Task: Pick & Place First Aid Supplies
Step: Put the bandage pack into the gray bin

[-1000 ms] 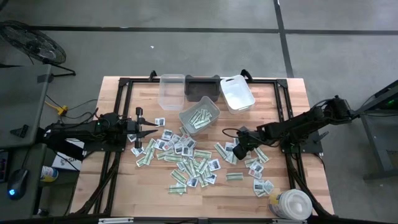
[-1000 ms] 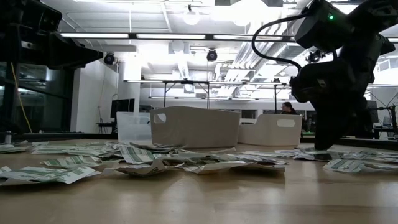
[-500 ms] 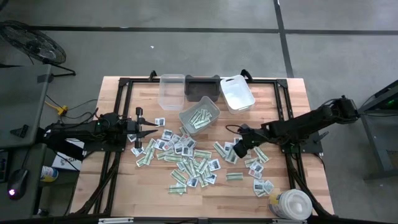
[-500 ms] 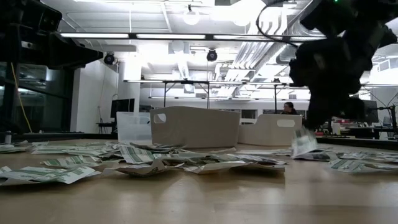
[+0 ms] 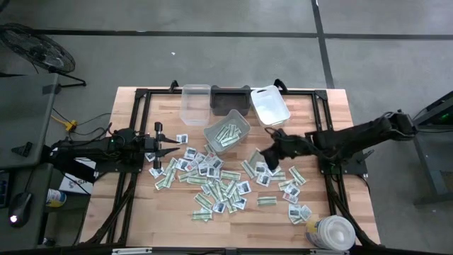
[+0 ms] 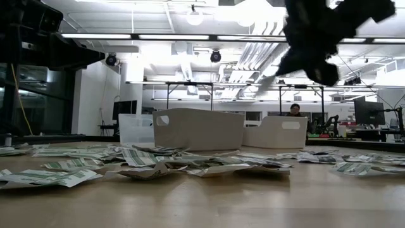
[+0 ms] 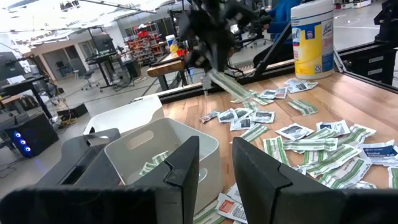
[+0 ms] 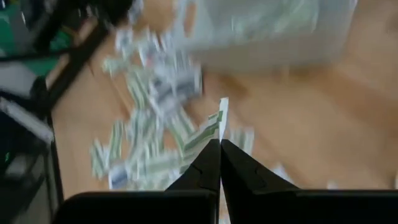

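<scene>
Clearly, the right gripper (image 8: 219, 144) is pinched shut on a green-and-white strip packet (image 8: 211, 127), lifted above the table (image 5: 333, 113) just beside the grey bin (image 5: 226, 132); its long axis runs slantwise across the fingertips. Its print is unreadable. Meanwhile the left gripper (image 5: 174, 146), fingers parted and empty, hovers near the scattered packets (image 5: 216, 180).
</scene>
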Robot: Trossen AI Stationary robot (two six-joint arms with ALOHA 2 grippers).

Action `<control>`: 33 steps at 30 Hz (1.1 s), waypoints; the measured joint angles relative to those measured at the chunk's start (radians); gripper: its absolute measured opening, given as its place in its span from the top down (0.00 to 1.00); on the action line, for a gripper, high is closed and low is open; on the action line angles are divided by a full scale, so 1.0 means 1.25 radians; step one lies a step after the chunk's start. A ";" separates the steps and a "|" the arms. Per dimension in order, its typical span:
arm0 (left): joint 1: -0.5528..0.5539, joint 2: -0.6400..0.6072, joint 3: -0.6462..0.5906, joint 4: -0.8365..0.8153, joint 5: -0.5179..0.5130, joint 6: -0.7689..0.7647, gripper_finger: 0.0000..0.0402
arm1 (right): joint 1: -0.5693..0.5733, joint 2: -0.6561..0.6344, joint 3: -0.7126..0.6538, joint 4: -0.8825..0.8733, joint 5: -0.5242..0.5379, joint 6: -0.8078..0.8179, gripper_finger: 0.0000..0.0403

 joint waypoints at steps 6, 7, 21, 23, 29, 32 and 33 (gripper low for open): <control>0.000 0.000 0.000 0.000 0.000 0.000 0.76 | -0.077 0.075 0.115 0.001 -0.010 -0.128 1.00; 0.000 0.000 0.000 0.000 0.000 0.000 0.76 | -0.092 0.097 0.136 0.000 -0.022 -0.148 1.00; 0.000 0.000 0.000 0.000 0.000 0.000 0.76 | -0.225 0.391 0.372 -0.001 -0.103 -0.217 1.00; 0.000 0.000 0.000 0.000 0.000 0.000 0.76 | -0.231 0.413 0.379 0.000 -0.116 -0.215 1.00; 0.000 0.000 0.000 0.000 0.000 0.000 0.76 | -0.243 0.449 0.380 -0.004 -0.106 -0.200 1.00; 0.000 0.000 0.000 0.000 0.000 0.000 0.76 | -0.251 0.449 0.380 -0.021 -0.103 -0.201 1.00; 0.000 0.000 0.000 0.000 0.000 0.000 0.76 | -0.251 0.449 0.380 -0.028 -0.101 -0.203 1.00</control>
